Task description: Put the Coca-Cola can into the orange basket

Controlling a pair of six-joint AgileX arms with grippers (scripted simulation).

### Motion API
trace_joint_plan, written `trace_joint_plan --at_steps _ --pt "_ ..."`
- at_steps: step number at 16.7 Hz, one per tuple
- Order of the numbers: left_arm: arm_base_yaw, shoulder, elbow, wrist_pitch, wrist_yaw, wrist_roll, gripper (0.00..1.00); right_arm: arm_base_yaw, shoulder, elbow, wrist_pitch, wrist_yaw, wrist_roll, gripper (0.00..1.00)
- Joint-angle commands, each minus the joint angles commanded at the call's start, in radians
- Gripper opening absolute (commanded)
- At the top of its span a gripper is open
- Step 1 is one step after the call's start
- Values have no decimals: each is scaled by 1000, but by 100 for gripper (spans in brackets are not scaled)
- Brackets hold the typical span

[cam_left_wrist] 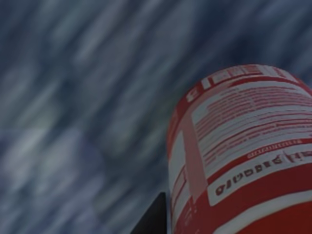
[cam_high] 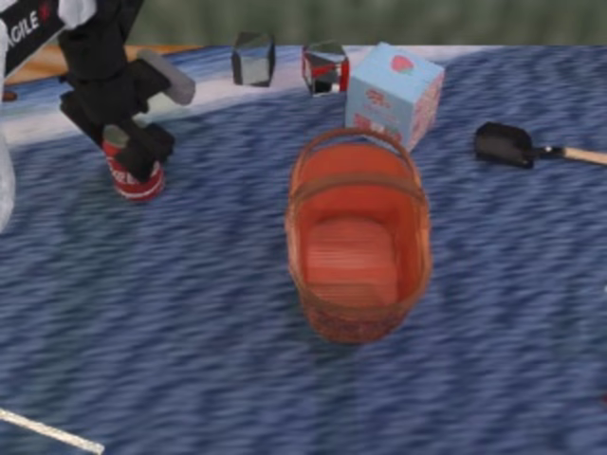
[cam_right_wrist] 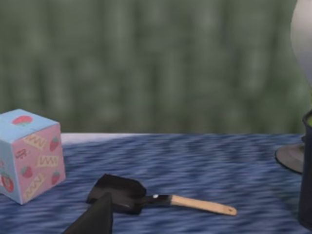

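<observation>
Left tool: I see it set over the Coca-Cola can, which stands upright on the blue worktop at the left; the can fills my left wrist view, one dark fingertip beside its wall. Whether the fingers clamp it, I cannot tell. Orange basket: mid-worktop, well apart from the can, empty. Behind it: light-blue box, two cubes, black shovel at right. Right tool: only a dark fingertip shows; opening undetermined.

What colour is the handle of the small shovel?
Light wood-tan, on the black shovel; clearest in the right wrist view.
</observation>
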Motion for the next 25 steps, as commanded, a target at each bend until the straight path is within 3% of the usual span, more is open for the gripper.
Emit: trace_joint_plan --at_steps 2,3,12,14,16,19,25 --pt "0 0 0 0 0 0 2 0 0 0 0 0 0 100" --pt "0 0 0 0 0 0 0 0 0 0 0 0 0 100" --pt "2 0 0 0 0 2 0 0 0 0 0 0 0 100" --pt "-2 -3 -15 30 22 -7 0 0 0 0 0 0 0 100" --pt "-11 -11 -51 100 73 -30 0 0 0 0 0 0 0 100" --pt "-26 -39 -137 272 194 -88 0 0 0 0 0 0 0 100" --pt "-69 -160 -376 840 545 -253 0 0 0 0 0 0 0 100"
